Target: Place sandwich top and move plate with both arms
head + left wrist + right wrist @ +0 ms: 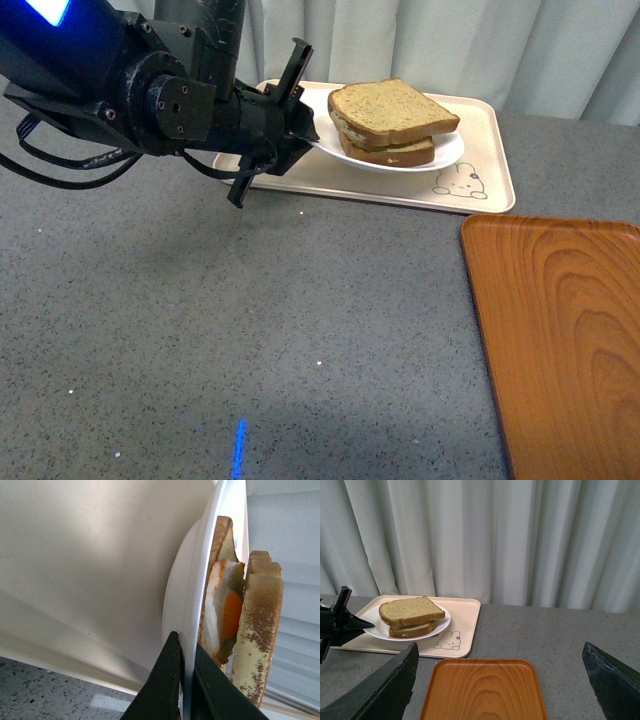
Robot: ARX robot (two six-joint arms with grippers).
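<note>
Glossy white plate (440,158), wood-grain orange tray (565,330), speckled matt tabletop (250,320).

You're looking at a grey speckled worktop (250,330). Two trays lie directly on it: beige rabbit-print tray (480,150) at the far side, near the curtain, and orange wood-grain tray (560,340) on the right, nearer the robot. They meet at the corners, w/ no strip of bare worktop btwn them. A blue light streak (240,448) shows on the near edge.
</note>
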